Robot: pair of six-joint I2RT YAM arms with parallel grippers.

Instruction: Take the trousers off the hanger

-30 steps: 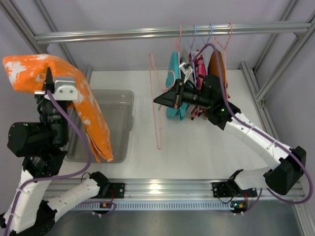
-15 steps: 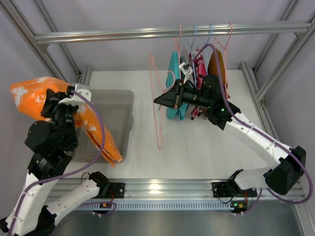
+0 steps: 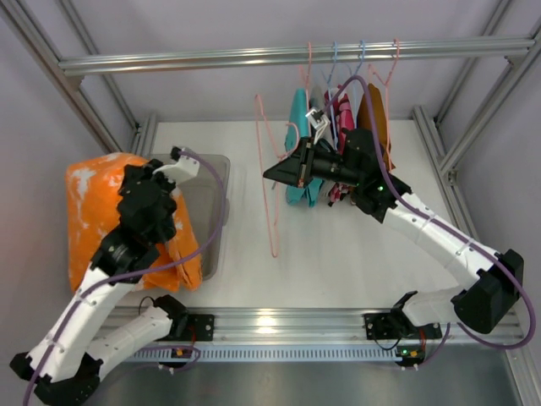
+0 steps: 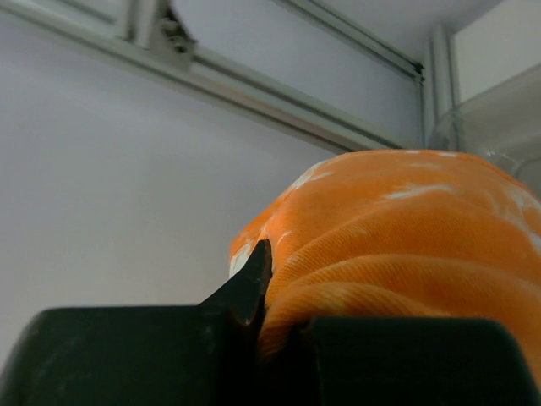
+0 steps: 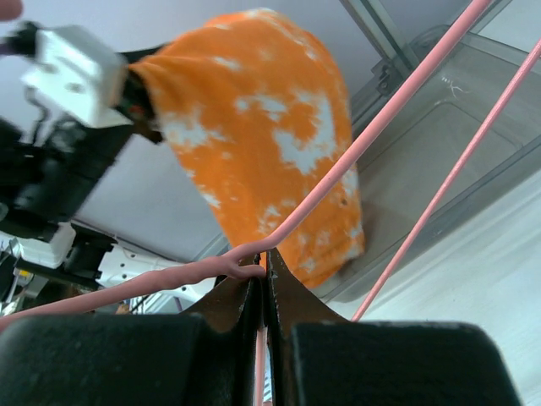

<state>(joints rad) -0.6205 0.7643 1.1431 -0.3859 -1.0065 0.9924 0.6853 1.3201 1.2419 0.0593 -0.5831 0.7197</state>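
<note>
At far left, bright orange trousers [image 3: 89, 211] blotched with white tie-dye, soft and floppy. Bunches into a rounded mound at the top and droops in a long fold below. Hangs clear of the hanger, over the left side of a clear plastic bin [image 3: 218, 182] (whether the lower end touches the bin cannot be told). Pinched along a ridge of cloth by the left gripper [image 4: 266, 292], fingers pressed together on the fabric, one dark fingertip showing and the other buried in orange folds. Further right, near the middle, the thin salmon-pink hanger [image 5: 380, 124], bare of any garment, with its long triangular frame dangling above the white table [image 3: 338, 271]. Clamped on its wire by the right gripper [image 5: 264, 272], fingers closed tight with the pink wire caught between the tips, well apart from the trousers. Underneath, a plain white tabletop with the bin on its left part. Behind the right arm, a teal garment [image 3: 298, 148] and a brown-orange garment [image 3: 372, 114], both hung from a metal rail [image 3: 211, 57] running across the back. Beyond that, a pale grey wall [image 3: 194, 97].
</note>
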